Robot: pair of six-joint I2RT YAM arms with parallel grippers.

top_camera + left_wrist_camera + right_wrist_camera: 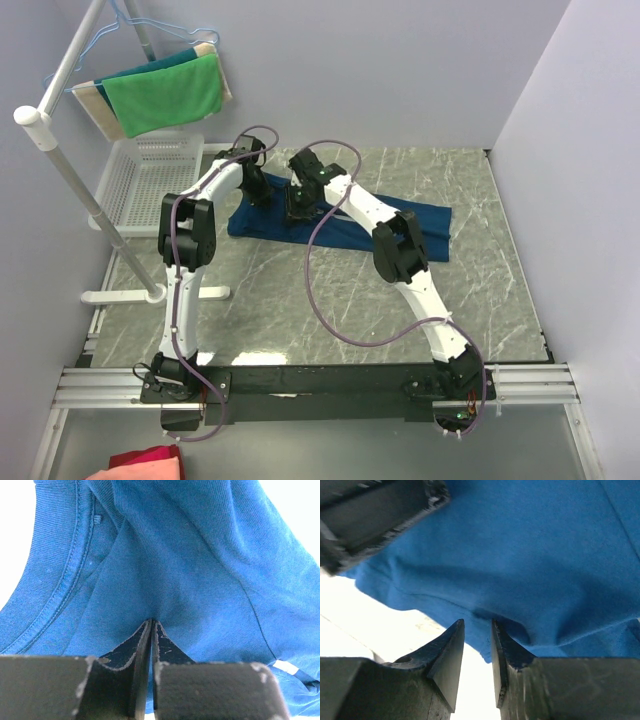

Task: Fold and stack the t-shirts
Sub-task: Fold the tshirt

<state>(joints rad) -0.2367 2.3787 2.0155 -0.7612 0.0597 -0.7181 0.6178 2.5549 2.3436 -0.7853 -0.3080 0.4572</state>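
Left gripper (151, 622) pinches shirt (432, 225) near its collar. Right gripper (477, 625) is barely parted with its grip unclear, so the hem may slip.

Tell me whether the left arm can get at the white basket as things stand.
Probably yes: the basket stands just left of the left gripper, nothing between them, but its fingers are shut on the t-shirt.

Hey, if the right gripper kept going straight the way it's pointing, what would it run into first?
The blue t-shirt: its edge sits between the right gripper's fingertips, so cloth comes first. What lies behind it is hidden.
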